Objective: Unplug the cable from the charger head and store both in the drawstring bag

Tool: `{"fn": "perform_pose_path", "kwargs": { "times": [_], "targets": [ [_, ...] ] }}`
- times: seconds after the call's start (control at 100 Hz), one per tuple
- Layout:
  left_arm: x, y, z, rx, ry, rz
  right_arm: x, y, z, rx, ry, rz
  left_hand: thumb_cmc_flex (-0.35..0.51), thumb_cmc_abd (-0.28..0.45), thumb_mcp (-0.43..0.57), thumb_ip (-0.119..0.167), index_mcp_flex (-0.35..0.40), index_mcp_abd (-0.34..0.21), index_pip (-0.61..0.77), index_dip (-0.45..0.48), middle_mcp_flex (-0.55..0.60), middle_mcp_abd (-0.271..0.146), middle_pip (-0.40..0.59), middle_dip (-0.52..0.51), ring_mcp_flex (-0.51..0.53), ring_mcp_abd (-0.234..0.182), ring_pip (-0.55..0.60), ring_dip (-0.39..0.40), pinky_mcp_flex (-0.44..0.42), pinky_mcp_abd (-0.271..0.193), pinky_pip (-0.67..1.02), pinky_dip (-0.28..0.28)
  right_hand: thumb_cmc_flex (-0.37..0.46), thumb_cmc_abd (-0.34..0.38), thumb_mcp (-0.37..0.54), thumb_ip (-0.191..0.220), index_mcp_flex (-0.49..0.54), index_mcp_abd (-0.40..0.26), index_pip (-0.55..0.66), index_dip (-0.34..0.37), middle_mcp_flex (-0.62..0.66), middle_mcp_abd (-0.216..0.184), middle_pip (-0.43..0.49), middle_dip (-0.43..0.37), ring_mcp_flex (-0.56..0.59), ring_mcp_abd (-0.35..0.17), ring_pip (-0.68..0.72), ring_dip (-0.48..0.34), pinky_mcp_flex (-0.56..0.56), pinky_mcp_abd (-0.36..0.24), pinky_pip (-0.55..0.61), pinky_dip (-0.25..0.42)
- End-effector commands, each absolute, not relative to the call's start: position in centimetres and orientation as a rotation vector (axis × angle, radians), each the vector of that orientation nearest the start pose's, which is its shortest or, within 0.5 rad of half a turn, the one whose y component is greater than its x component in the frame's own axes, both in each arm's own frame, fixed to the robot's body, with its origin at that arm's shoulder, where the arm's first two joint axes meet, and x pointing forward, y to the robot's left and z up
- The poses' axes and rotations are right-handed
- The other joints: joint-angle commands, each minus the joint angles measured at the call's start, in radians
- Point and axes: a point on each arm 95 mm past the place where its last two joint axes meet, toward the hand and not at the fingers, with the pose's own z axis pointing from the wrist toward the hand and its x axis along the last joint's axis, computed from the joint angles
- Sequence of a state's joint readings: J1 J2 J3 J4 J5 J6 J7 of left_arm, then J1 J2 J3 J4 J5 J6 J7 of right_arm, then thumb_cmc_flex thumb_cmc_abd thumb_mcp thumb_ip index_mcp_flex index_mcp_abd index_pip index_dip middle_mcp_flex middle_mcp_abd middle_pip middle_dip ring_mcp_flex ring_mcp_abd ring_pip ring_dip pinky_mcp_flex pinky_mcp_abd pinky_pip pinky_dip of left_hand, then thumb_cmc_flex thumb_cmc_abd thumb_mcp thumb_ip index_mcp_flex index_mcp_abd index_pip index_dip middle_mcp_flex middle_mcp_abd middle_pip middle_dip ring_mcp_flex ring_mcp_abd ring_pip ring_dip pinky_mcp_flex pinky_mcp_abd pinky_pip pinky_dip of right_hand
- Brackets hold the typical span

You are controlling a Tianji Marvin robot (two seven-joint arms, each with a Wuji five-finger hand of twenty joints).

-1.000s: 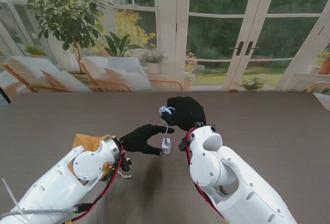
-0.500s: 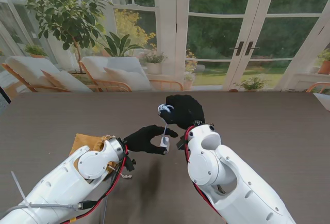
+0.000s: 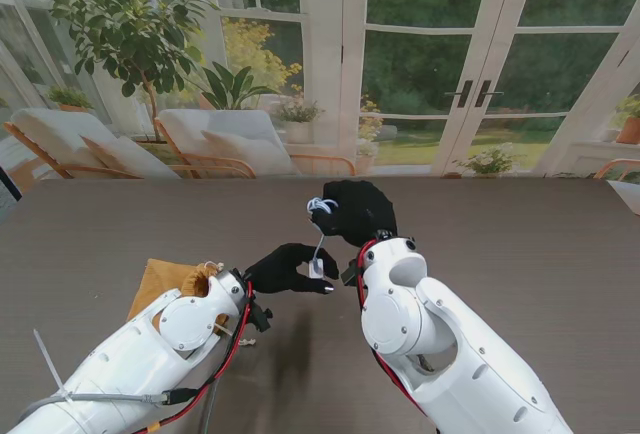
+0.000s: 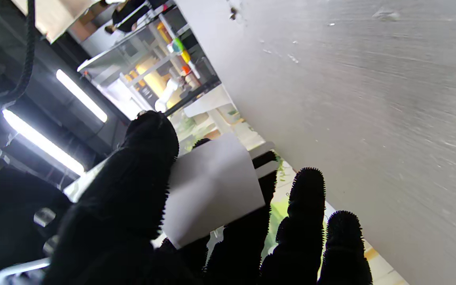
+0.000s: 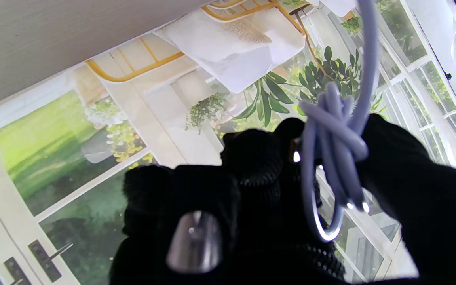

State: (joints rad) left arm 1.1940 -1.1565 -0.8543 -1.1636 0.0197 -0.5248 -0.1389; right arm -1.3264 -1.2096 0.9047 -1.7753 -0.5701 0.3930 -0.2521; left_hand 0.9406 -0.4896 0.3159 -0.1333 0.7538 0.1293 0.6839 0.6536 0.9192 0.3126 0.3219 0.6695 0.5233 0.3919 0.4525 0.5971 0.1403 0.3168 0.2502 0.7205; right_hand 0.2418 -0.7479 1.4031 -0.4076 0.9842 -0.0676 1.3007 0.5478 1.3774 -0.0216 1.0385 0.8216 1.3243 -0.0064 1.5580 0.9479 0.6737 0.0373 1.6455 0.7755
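Hanging from right hand, clamped on bunched cable: charger, between left hand's closing fingers, nearer me; cable taut between; bag left.

Desk: dark grey-brown, fine wood grain, fills lower half of the stand frame. Directly on it: tan drawstring bag at lower left of frame, partly hidden under a white arm. Wrist view shows small pale specks on desk surface.
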Motion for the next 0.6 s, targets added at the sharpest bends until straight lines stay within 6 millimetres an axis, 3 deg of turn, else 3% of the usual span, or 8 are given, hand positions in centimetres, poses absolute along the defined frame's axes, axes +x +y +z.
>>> {"fn": "perform_pose_path", "kwargs": {
  "times": [0.0, 0.17, 0.23, 0.27, 0.32, 0.36, 0.44, 0.59],
  "targets": [
    [44.4, -8.5, -35.2, -1.831, 1.472, -2.410, 41.5, 12.8, -21.2, 1.441, 1.007, 1.896, 0.090, 0.153, -0.032, 0.043, 0.099, 0.001, 0.098, 0.005, 0.048, 0.040, 0.050, 0.078, 0.035, 0.050, 0.079, 0.051, 0.011, 0.018, 0.029, 0.049, 0.042, -0.028, 0.129, -0.009, 0.018, -0.038, 0.039, 0.027, 0.070, 0.075, -0.001, 0.017, -0.001, -0.192, 0.027, 0.014, 0.472, -0.056, 0.053, 0.055],
    [44.1, -8.5, -35.3, -1.910, 1.440, -2.420, 41.8, 12.5, -21.3, 1.427, 1.020, 1.883, 0.035, 0.211, 0.088, 0.024, 0.163, 0.114, 0.198, 0.171, 0.132, 0.093, 0.214, 0.377, 0.073, 0.165, 0.335, 0.222, 0.089, 0.070, 0.164, 0.304, 0.043, -0.028, 0.129, -0.009, 0.022, -0.041, 0.040, 0.028, 0.071, 0.076, 0.000, 0.018, -0.001, -0.192, 0.027, 0.014, 0.473, -0.055, 0.053, 0.055],
    [44.0, -8.5, -35.3, -1.916, 1.444, -2.416, 42.0, 12.3, -21.3, 1.418, 1.029, 1.878, 0.004, 0.221, 0.135, 0.023, 0.172, 0.166, 0.253, 0.236, 0.154, 0.109, 0.332, 0.523, 0.101, 0.204, 0.470, 0.312, 0.012, 0.063, 0.426, 0.429, 0.042, -0.027, 0.129, -0.009, 0.026, -0.042, 0.039, 0.028, 0.071, 0.077, 0.003, 0.020, -0.001, -0.193, 0.030, 0.016, 0.473, -0.056, 0.055, 0.056],
    [43.9, -8.5, -35.2, -1.917, 1.448, -2.412, 42.2, 12.1, -21.3, 1.404, 1.040, 1.874, -0.007, 0.225, 0.149, 0.025, 0.173, 0.183, 0.271, 0.254, 0.162, 0.113, 0.377, 0.564, 0.117, 0.216, 0.517, 0.342, -0.034, 0.056, 0.594, 0.410, 0.042, -0.027, 0.129, -0.008, 0.028, -0.043, 0.039, 0.028, 0.071, 0.078, 0.005, 0.022, -0.001, -0.194, 0.032, 0.016, 0.473, -0.057, 0.056, 0.056],
    [43.8, -8.4, -35.2, -1.915, 1.459, -2.401, 42.3, 11.9, -21.2, 1.377, 1.062, 1.869, -0.027, 0.221, 0.182, 0.027, 0.177, 0.209, 0.307, 0.271, 0.176, 0.119, 0.481, 0.633, 0.159, 0.241, 0.620, 0.404, -0.078, 0.053, 0.905, 0.252, 0.041, -0.026, 0.129, -0.008, 0.030, -0.045, 0.038, 0.028, 0.071, 0.077, 0.006, 0.022, -0.001, -0.195, 0.033, 0.017, 0.474, -0.058, 0.057, 0.057],
    [43.7, -8.2, -35.1, -1.907, 1.474, -2.387, 42.5, 11.7, -21.2, 1.350, 1.082, 1.865, -0.035, 0.223, 0.190, 0.031, 0.178, 0.215, 0.320, 0.274, 0.184, 0.117, 0.532, 0.659, 0.186, 0.249, 0.675, 0.431, -0.066, 0.060, 0.981, 0.217, 0.038, -0.024, 0.129, -0.008, 0.033, -0.050, 0.037, 0.029, 0.071, 0.075, 0.009, 0.024, -0.001, -0.199, 0.036, 0.019, 0.475, -0.063, 0.059, 0.058],
    [43.6, -8.0, -35.1, -1.897, 1.499, -2.360, 42.8, 11.3, -21.1, 1.302, 1.115, 1.861, -0.046, 0.228, 0.201, 0.037, 0.183, 0.226, 0.338, 0.280, 0.196, 0.123, 0.592, 0.685, 0.234, 0.266, 0.750, 0.464, -0.024, 0.089, 1.021, 0.206, 0.039, -0.024, 0.130, -0.008, 0.037, -0.053, 0.036, 0.030, 0.071, 0.077, 0.012, 0.025, -0.001, -0.201, 0.039, 0.020, 0.475, -0.066, 0.062, 0.059],
    [43.3, -7.7, -35.0, -1.886, 1.528, -2.321, 43.1, 10.7, -21.0, 1.188, 1.176, 1.857, -0.078, 0.249, 0.226, 0.054, 0.201, 0.246, 0.382, 0.315, 0.216, 0.126, 0.665, 0.717, 0.301, 0.283, 0.849, 0.504, 0.021, 0.120, 1.064, 0.263, 0.037, -0.022, 0.130, -0.007, 0.044, -0.064, 0.033, 0.032, 0.071, 0.078, 0.017, 0.028, -0.001, -0.205, 0.045, 0.024, 0.476, -0.074, 0.064, 0.061]
  ]
}}
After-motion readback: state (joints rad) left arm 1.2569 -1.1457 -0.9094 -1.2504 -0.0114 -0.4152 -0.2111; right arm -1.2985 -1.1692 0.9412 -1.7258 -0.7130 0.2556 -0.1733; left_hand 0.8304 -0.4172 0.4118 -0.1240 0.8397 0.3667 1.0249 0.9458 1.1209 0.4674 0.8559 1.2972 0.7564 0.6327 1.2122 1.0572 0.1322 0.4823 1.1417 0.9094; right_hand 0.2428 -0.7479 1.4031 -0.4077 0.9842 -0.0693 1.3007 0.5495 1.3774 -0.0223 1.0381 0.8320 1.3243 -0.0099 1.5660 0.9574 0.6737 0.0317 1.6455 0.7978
